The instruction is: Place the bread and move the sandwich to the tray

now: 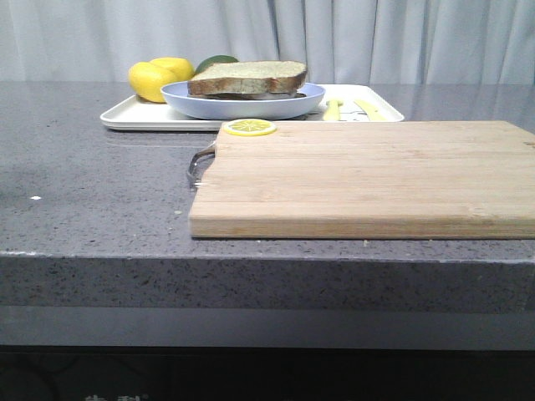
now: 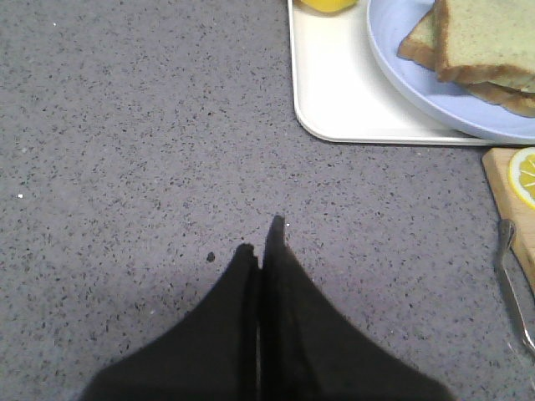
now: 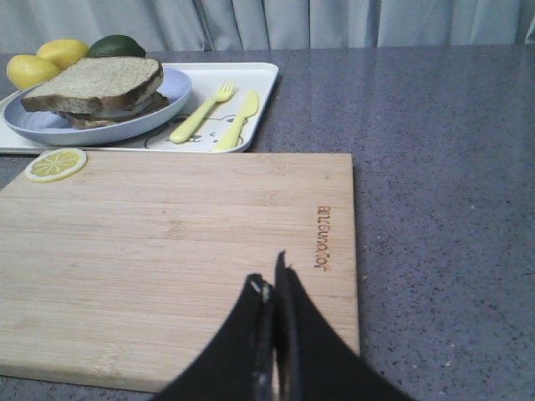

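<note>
The thick bread slice point(image 1: 247, 77) lies on top of the sandwich layers point(image 1: 251, 95) on the pale-blue plate point(image 1: 184, 102). The plate stands on the white tray point(image 1: 134, 117) at the back of the counter. No egg shows under the bread. The stack also shows in the right wrist view, bread point(image 3: 92, 82) on plate point(image 3: 42, 125) on tray point(image 3: 259, 79), and in the left wrist view point(image 2: 489, 38). My left gripper point(image 2: 263, 238) is shut and empty over bare counter, short of the tray's corner point(image 2: 334, 92). My right gripper point(image 3: 269, 280) is shut and empty over the cutting board's near edge.
A wooden cutting board point(image 1: 359, 175) with a metal handle point(image 1: 199, 163) lies in front of the tray, a lemon slice point(image 1: 249, 127) on its far left corner. Two lemons point(image 1: 155, 79) and a green fruit point(image 1: 216, 61) sit on the tray, beside a yellow fork point(image 3: 201, 113) and knife point(image 3: 238, 121).
</note>
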Motion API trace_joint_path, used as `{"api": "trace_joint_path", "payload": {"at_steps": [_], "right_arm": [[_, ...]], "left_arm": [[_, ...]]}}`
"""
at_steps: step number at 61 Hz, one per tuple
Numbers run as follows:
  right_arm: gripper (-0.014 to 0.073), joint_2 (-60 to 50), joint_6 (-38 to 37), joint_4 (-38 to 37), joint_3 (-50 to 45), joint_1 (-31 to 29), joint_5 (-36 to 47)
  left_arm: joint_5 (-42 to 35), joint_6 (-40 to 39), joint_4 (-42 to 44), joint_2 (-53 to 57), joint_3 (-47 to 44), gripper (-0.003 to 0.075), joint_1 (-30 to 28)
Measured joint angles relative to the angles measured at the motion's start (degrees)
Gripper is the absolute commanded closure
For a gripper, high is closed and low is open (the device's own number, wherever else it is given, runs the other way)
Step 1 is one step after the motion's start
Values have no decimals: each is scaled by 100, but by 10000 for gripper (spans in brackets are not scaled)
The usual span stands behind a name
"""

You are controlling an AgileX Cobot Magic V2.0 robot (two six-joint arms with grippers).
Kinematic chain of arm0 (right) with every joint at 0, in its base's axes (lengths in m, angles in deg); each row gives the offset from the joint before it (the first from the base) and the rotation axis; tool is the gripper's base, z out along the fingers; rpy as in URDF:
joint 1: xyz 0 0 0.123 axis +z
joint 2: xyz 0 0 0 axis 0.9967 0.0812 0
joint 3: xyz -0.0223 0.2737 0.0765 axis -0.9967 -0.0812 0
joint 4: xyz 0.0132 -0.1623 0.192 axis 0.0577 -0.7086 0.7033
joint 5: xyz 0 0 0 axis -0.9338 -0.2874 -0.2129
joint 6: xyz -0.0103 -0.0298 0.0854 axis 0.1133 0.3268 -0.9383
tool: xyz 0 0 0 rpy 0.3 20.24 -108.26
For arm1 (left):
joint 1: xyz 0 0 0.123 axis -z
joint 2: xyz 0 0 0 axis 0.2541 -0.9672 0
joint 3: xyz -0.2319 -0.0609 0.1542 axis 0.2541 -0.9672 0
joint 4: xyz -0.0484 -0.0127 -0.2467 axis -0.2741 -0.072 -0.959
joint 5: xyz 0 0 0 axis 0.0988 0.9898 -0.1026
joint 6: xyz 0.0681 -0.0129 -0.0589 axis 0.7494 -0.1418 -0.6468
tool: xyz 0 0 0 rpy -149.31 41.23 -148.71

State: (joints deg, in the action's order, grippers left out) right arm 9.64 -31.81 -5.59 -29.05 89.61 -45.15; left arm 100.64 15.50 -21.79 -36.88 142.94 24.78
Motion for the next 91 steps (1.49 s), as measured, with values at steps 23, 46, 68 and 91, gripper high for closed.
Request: {"api": "trace_joint_path", "payload": {"at_steps": [23, 46, 68, 91], "right_arm": [[654, 0, 0, 0, 0, 0, 0], [654, 0, 0, 0, 0, 0, 0], [654, 0, 0, 0, 0, 0, 0], [654, 0, 0, 0, 0, 0, 0]], "left_arm": [[-1285, 0, -10, 2826, -2860, 741, -8], [-1363, 0, -225, 4435, -3215, 741, -8], [-1363, 0, -225, 4458, -3215, 741, -8], [-1620, 0, -230, 4774, -3563, 741, -201]]}}
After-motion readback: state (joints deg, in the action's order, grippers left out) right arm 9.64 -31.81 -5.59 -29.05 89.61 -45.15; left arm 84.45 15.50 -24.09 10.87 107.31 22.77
